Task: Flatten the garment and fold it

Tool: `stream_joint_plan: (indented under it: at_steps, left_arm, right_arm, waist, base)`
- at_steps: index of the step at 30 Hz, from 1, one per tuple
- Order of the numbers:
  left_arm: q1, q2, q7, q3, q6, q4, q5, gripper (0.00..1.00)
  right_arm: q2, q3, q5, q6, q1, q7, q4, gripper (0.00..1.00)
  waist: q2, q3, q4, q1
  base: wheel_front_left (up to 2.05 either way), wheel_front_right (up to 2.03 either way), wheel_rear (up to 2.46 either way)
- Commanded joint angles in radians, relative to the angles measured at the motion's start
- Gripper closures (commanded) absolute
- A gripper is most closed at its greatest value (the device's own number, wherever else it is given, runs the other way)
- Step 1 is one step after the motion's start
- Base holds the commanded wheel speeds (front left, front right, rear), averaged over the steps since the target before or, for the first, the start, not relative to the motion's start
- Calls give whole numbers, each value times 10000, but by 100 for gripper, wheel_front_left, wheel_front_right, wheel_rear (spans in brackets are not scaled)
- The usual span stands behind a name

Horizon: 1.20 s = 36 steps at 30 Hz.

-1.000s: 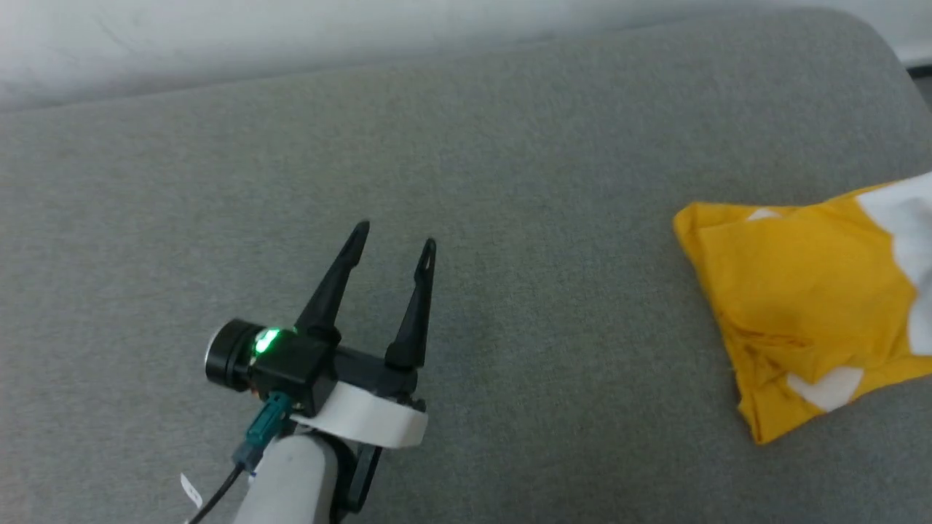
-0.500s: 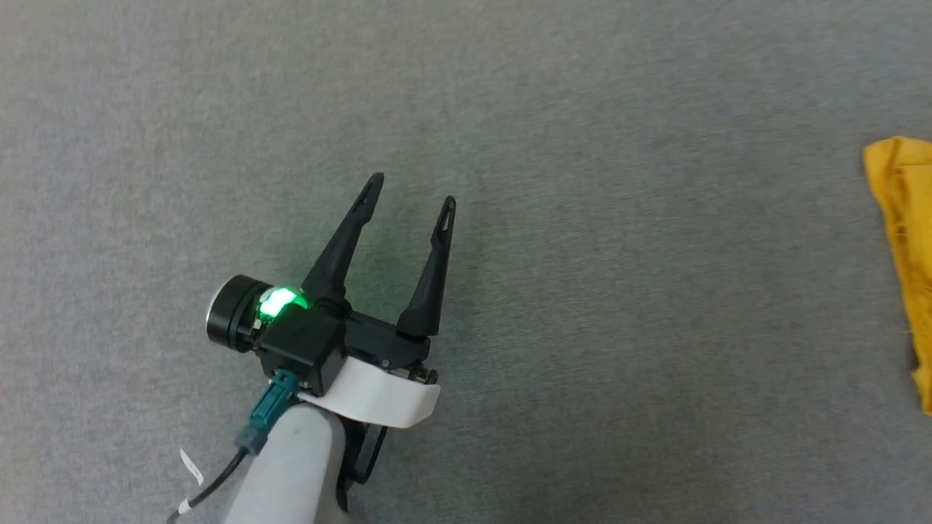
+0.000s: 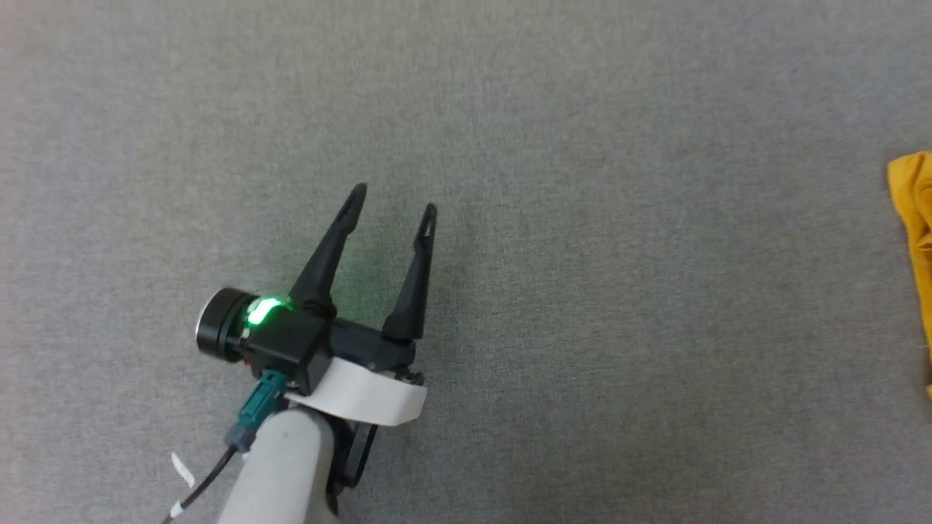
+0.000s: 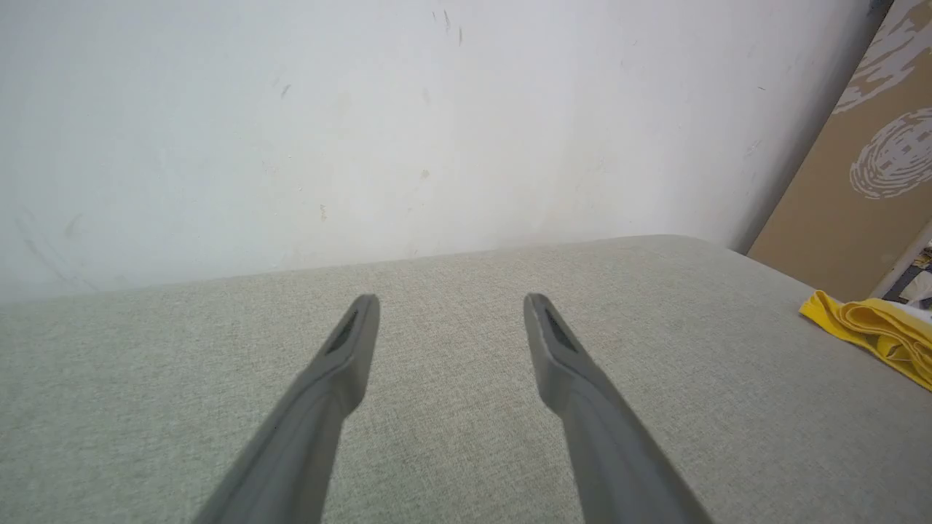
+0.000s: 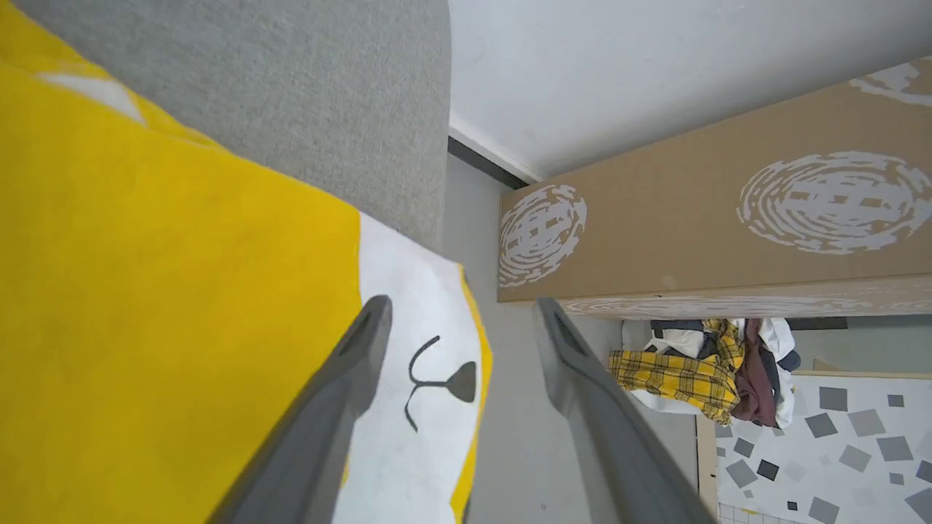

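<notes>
Garment point(image 3: 914, 218): cut off at the head view's right edge, well apart to the right of the left gripper point(image 3: 394, 201), with its print out of frame. Left gripper released, empty, over the grey fabric surface point(image 3: 582, 291). The right wrist view adds yellow cloth with a white muzzle patch and black nose mark under the right gripper point(image 5: 462, 313). Its fingers are spread, grasping nothing. Whether they touch the cloth is hard to tell.

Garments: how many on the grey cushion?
1: the yellow T-shirt, at the head view's right edge, partly out of frame. A separate pile of clothes lies beyond the end of the grey cushion; others may be hidden.
</notes>
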Motion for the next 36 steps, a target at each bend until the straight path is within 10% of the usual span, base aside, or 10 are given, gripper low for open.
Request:
stream_joint_plan:
  at_steps: [1, 11, 27, 36]
  left_arm:
    - [165, -3, -47, 57, 2, 26, -102, 0]
    - [1343, -3, -47, 825, 344, -48, -617, 0]
    - [2615, -3, -47, 1735, 1150, 51, -130, 0]
    - [2962, -3, -47, 1480, 1280, 243, 2, 0]
  right_arm:
    - [64, 70, 26, -23, -200, -84, -90, 0]
    - [892, 71, 596, -23, -445, -825, -1997, 0]
    - [6127, -1884, 674, -23, 3221, -1907, -6717, 0]
    - [7298, -1612, 238, -23, 4880, -2334, -6899, 0]
  waist:
    - [0, -804, -221, 0]
    - [0, -2999, 122, 0]
    - [0, -4388, 1308, 0]
    - [0, -4528, 1659, 0]
  base:
    - [0, 0, 0]
    - [0, 0, 0]
    - [0, 0, 0]
    - [0, 0, 0]
